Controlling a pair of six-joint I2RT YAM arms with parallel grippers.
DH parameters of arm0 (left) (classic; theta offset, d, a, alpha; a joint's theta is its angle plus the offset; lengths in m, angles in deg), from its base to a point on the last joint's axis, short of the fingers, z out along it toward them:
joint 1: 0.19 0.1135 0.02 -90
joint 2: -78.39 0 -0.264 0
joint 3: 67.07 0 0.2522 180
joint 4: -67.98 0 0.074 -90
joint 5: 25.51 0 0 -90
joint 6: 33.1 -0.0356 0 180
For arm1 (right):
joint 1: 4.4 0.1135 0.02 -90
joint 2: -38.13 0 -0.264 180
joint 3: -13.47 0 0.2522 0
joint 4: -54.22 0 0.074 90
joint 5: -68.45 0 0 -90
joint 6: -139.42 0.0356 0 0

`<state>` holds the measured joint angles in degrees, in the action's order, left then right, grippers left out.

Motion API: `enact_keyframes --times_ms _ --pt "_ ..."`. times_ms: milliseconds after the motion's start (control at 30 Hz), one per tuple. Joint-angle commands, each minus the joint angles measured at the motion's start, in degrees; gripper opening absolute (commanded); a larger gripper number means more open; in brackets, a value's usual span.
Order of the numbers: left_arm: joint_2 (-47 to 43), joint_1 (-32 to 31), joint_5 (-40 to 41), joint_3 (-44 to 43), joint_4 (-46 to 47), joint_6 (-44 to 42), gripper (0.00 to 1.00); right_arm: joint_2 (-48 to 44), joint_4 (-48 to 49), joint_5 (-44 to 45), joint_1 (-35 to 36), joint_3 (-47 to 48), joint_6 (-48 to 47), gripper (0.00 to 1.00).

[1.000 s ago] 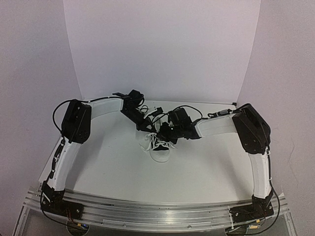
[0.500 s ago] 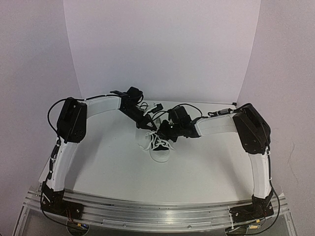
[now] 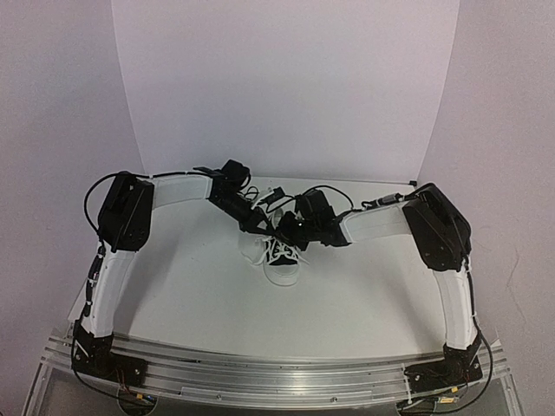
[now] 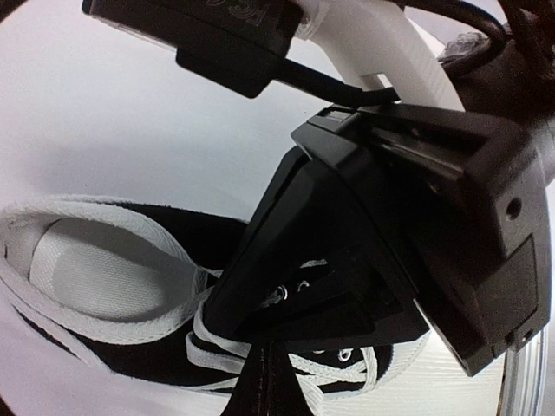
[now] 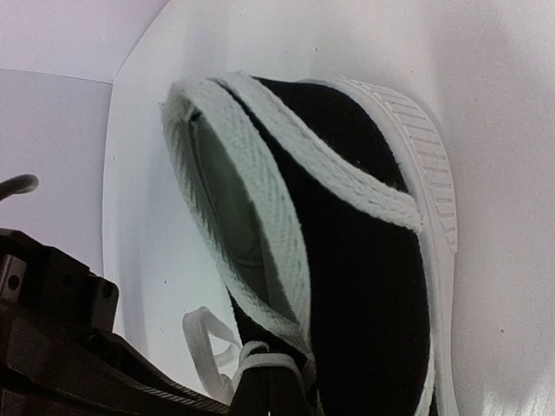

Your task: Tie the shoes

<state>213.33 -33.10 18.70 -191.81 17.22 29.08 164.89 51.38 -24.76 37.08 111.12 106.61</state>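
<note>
Sneaker (image 3: 283, 270) sits mid-table, toe toward the bases. Left gripper (image 3: 262, 226) and right gripper (image 3: 285, 233) are closed tight above its laces (image 4: 217, 347); I cannot confirm a pinch. I judge the shoe light and the laces limp: grip lace near the eyelets.

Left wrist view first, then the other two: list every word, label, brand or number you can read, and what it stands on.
Black housing, top of the left wrist view: raised lettering, cut off by the frame edge and too blurred to read.
Sneaker: no brand, label or number shows on its canvas, sole or laces.
Top view: nothing readable.
</note>
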Motion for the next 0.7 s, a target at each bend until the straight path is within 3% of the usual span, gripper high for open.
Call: enact_keyframes --times_ms 0,267,433,667 --pt "-0.3 0.1 -2.9 3.2 5.1 5.9 0.0 2.4 11.4 0.4 -1.3 -2.3 2.2 0.0" --pt "-0.2 0.2 -3.0 7.4 9.1 7.4 0.0 1.3 16.3 0.4 -1.3 -5.5 1.1 0.0" --pt "-0.2 0.1 -2.7 9.1 10.1 7.4 0.0 0.2 16.9 -1.9 -1.3 -5.8 1.8 0.1" --pt "0.0 0.0 -2.3 9.5 10.9 7.3 0.0 -5.2 14.0 -1.7 -1.3 -8.9 4.3 0.12"
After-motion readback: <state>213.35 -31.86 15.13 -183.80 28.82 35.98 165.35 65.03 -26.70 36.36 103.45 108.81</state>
